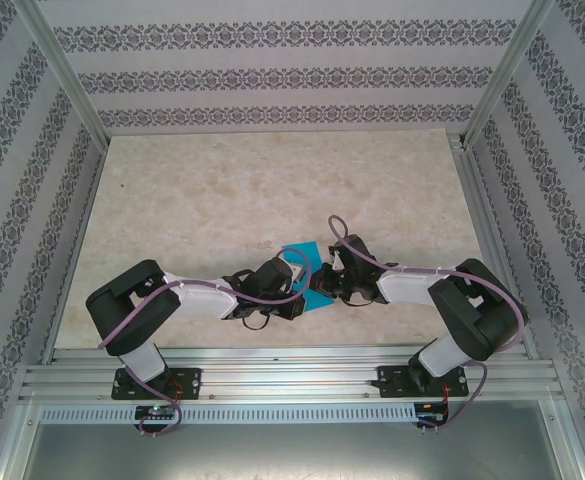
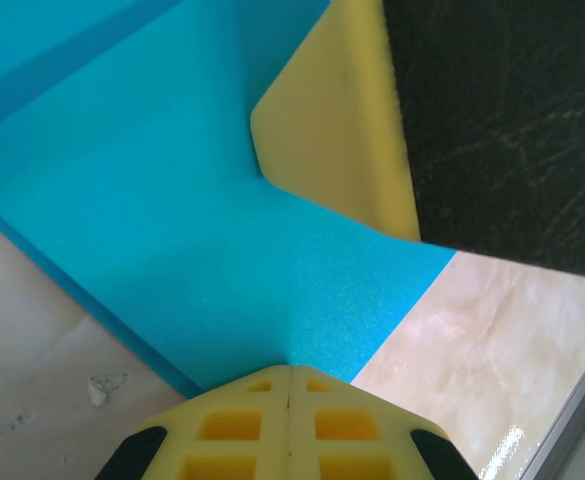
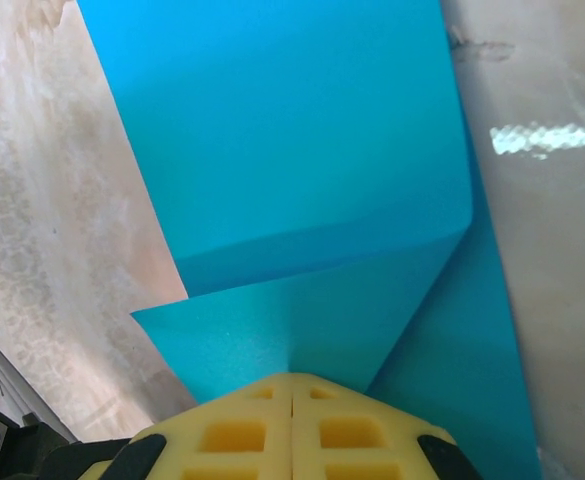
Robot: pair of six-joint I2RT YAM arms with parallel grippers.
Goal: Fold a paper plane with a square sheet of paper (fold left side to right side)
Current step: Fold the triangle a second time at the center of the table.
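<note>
The square sheet of paper point(image 1: 304, 252) is bright cyan and partly folded, lying between the two arms near the table's front middle. My left gripper point(image 1: 292, 275) comes in from the left and my right gripper point(image 1: 324, 280) from the right, almost meeting over the sheet. In the left wrist view the yellow fingertips point(image 2: 290, 372) are shut on the sheet's point(image 2: 172, 200) near edge, and the right gripper's yellow finger point(image 2: 337, 120) rests on the paper beyond. The right gripper point(image 3: 292, 378) is shut on a corner of the paper point(image 3: 292, 130), where a flap curls over a lower layer.
The beige marble-patterned table point(image 1: 222, 190) stretches bare behind the paper. Patterned walls and metal frame posts point(image 1: 62, 70) enclose the sides and back. A metal rail point(image 1: 292, 375) runs along the front edge by the arm bases.
</note>
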